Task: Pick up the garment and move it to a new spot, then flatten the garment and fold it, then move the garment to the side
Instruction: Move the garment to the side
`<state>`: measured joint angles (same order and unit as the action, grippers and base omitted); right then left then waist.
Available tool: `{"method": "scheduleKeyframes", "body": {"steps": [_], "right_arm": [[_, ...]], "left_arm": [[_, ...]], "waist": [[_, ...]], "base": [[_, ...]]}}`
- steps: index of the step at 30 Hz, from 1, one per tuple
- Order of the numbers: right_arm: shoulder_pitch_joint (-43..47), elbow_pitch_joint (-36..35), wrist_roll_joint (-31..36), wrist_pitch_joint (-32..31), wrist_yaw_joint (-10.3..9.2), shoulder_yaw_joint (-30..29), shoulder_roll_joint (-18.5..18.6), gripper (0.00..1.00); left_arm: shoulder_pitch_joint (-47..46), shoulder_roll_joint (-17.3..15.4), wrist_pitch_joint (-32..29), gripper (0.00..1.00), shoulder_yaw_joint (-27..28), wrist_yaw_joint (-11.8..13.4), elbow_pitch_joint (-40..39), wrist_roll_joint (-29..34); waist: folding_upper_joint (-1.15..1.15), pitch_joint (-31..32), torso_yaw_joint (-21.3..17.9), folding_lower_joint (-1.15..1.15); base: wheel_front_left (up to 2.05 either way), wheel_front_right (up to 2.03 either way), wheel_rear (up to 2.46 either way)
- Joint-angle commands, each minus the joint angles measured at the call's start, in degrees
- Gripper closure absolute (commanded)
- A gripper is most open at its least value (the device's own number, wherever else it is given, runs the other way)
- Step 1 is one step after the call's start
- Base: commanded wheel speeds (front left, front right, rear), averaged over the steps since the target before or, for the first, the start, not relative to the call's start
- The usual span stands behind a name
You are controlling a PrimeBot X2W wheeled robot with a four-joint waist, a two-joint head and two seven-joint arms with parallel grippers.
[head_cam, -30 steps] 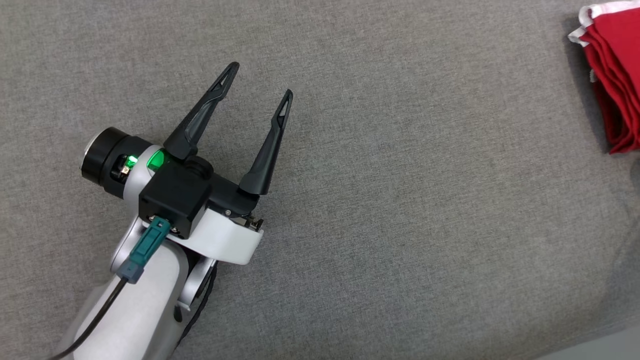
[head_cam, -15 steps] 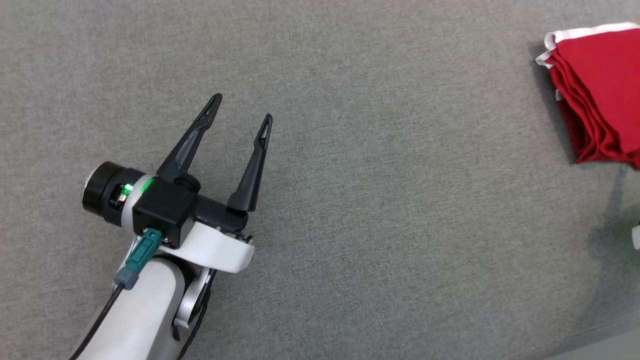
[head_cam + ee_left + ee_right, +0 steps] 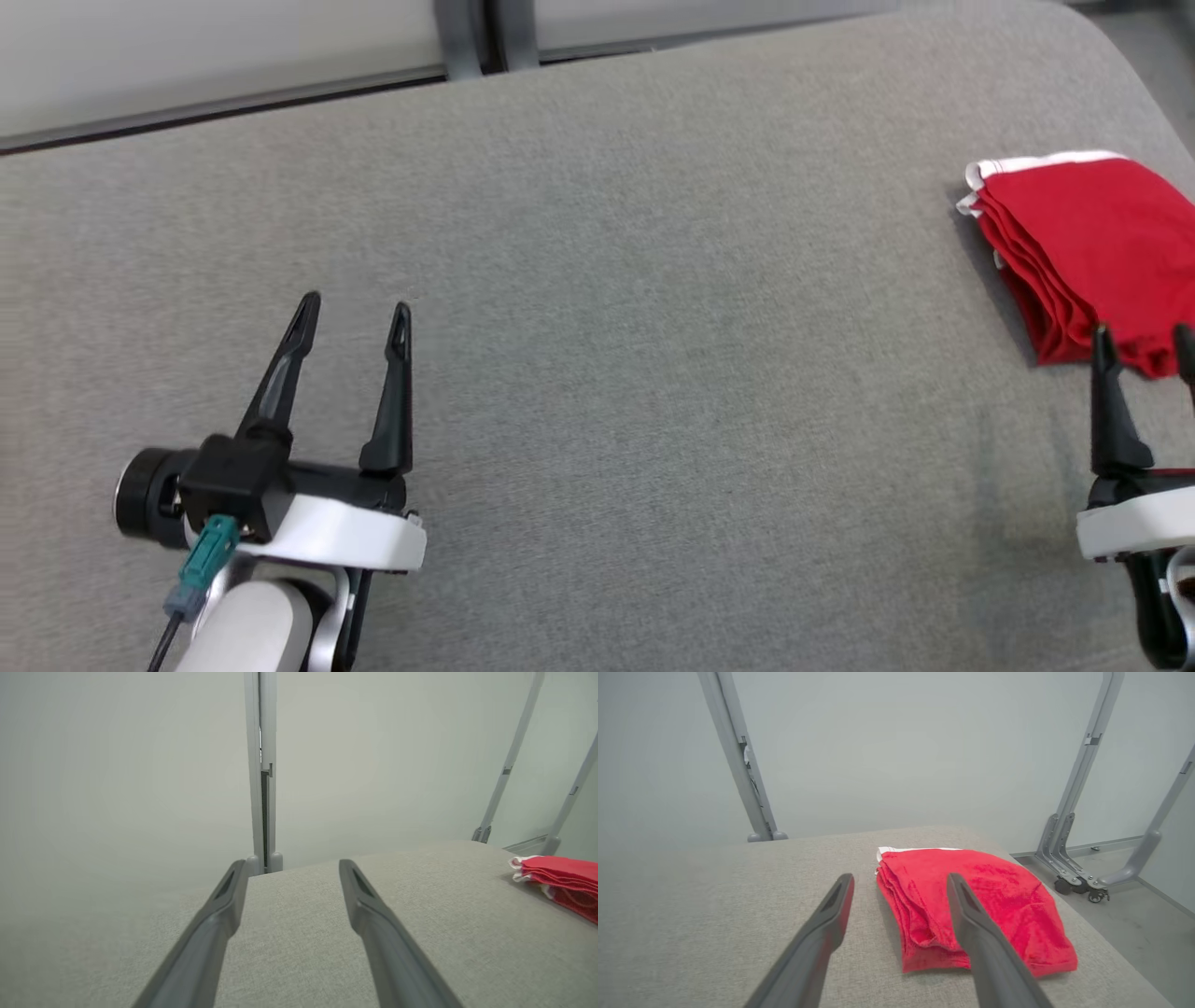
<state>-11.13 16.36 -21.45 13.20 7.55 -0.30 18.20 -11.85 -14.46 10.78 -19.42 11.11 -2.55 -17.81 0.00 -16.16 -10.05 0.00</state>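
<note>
Vs 0.5 s ago: the whole head view has shifted, so the cam moved, not the things. The far edge of the gray fabric table (image 3: 653, 327) and a pale wall strip behind it are now in frame. The red garment (image 3: 1083, 233) w/ white trim, cut off at the right edge before, is still cut off there. It lies folded in layers on the table's far right corner. The right end effector (image 3: 1144, 334) has come into view at lower right. Its fingertips sit at the garment's near edge in the picture, and contact can't be told. The left end effector (image 3: 355, 306) sits lower left, well apart from the garment. Its fingers are spread as before and hold nothing.

Left wrist view: the fingers are spread over bare table, w/ the garment at the far right edge showing thin stacked layers side-on.

Right wrist view: the fingers are spread and released, nothing between them. The garment is just ahead, and the right-hand finger overlaps it in the picture. This view alone shows casters (image 3: 1073, 886) past the table corner.
</note>
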Motion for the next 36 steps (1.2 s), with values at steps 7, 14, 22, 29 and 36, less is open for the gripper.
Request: {"method": "scheduleKeyframes", "body": {"steps": [7,14,22,29,36], "right_arm": [[6.1,-11.2,5.8,-6.4,-0.12,-0.7,-6.2,0.0],[10.1,-15.2,7.7,-10.3,-0.11,0.1,-9.4,0.0],[15.2,-17.7,8.5,-13.6,-0.11,0.6,-10.4,0.0],[19.2,-20.3,8.4,-15.6,-0.11,0.4,-10.3,0.0],[20.9,-21.9,8.7,-17.0,-0.11,0.2,-10.9,0.0]], "left_arm": [[6.0,0.2,2.1,0.0,2.8,3.0,1.0,-1.7],[10.8,-0.6,2.2,0.0,4.3,4.5,1.9,-2.6],[15.7,-2.2,0.7,0.0,3.3,3.5,2.9,-3.4],[18.5,-2.6,0.8,0.0,2.3,2.8,5.1,-4.0],[19.3,-3.3,0.3,0.0,2.5,2.8,6.4,-4.7]], "waist": [[0.0,7.8,7.5,0.0],[0.0,12.8,10.5,0.0],[0.0,17.6,11.4,0.0],[0.0,20.3,11.2,0.0],[0.0,21.2,10.8,0.0]], "base": [[0.0,0.0,0.0],[0.0,0.0,0.0],[0.0,0.0,0.0],[0.0,0.0,0.0],[0.0,0.0,0.0]]}}
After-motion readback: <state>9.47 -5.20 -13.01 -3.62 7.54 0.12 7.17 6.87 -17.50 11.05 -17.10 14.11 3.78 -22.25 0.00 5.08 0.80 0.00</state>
